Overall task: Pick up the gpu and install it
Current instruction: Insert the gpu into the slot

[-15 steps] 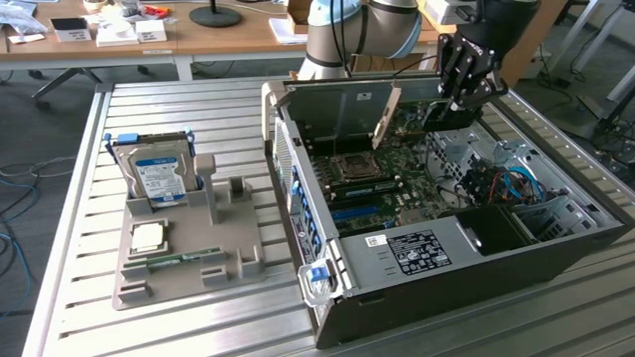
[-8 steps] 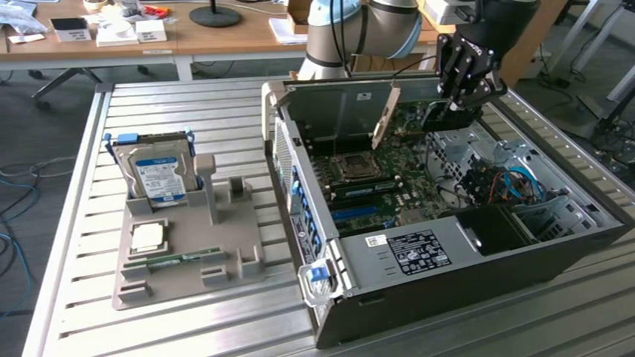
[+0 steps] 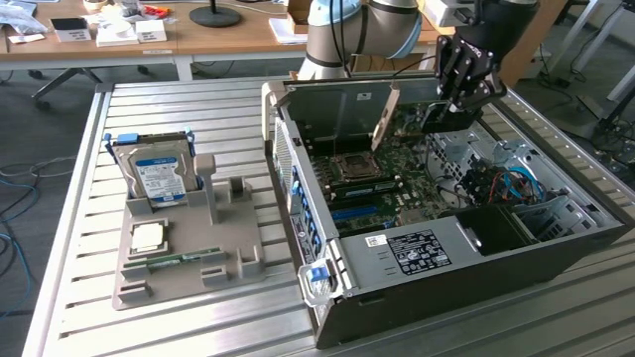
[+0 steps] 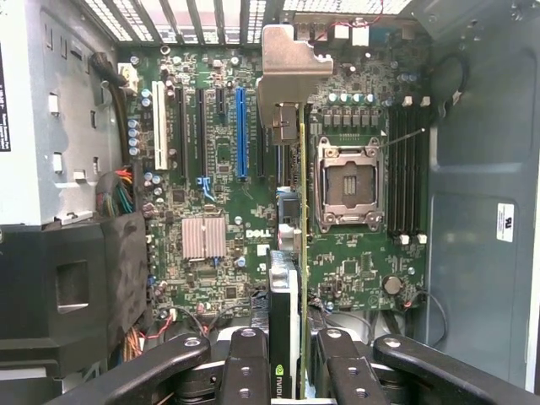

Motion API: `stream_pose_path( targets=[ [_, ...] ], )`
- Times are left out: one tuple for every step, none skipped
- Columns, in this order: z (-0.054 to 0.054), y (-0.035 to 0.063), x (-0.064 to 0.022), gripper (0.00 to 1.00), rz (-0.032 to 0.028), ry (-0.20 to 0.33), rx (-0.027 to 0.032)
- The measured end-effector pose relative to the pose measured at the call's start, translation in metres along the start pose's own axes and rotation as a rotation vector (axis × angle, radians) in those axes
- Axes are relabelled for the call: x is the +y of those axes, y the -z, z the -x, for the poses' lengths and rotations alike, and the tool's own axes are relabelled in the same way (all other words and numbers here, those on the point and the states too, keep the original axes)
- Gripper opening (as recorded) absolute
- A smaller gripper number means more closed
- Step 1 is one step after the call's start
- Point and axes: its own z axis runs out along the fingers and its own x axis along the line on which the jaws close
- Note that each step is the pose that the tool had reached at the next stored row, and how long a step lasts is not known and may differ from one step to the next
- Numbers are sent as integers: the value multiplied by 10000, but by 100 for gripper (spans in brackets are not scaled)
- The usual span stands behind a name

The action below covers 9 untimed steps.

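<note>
My gripper [image 3: 453, 110] hangs over the open computer case [image 3: 417, 256], shut on the gpu [image 3: 436, 120], a dark card held on edge above the green motherboard [image 3: 382, 167]. Its pale metal bracket [image 3: 385, 117] points toward the case's rear wall. In the wrist view the gpu [image 4: 300, 253] runs edge-on between the two black fingers [image 4: 245, 363], and its bracket [image 4: 291, 67] reaches toward the slotted rear panel. The card hovers between the blue expansion slot [image 4: 240, 135] and the CPU socket [image 4: 350, 186]. I cannot tell whether it touches the board.
A grey parts holder [image 3: 189, 256] on the slatted table at the exterior view's left carries a silver hard drive with a blue label [image 3: 157, 178], a processor chip [image 3: 147, 236] and a green memory stick [image 3: 184, 258]. Cables and drive bays [image 3: 516, 186] crowd the case's right end.
</note>
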Motion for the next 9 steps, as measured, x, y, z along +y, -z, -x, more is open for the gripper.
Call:
stream_pose_path(
  targets=[
    [-4, -7, 3, 27, -2, -1, 0],
    [-7, -10, 5, 27, -2, -1, 1],
    [-6, -9, 5, 27, -2, 0, 3],
    [-7, -10, 5, 27, -2, 0, 2],
    [-6, -9, 5, 27, -2, 0, 3],
    [-6, -10, 5, 27, -2, 0, 2],
    [-6, -10, 5, 27, -2, 0, 1],
    [-7, -13, 5, 27, -2, 0, -1],
    [-7, -20, 5, 27, -3, 1, -4]
  ],
)
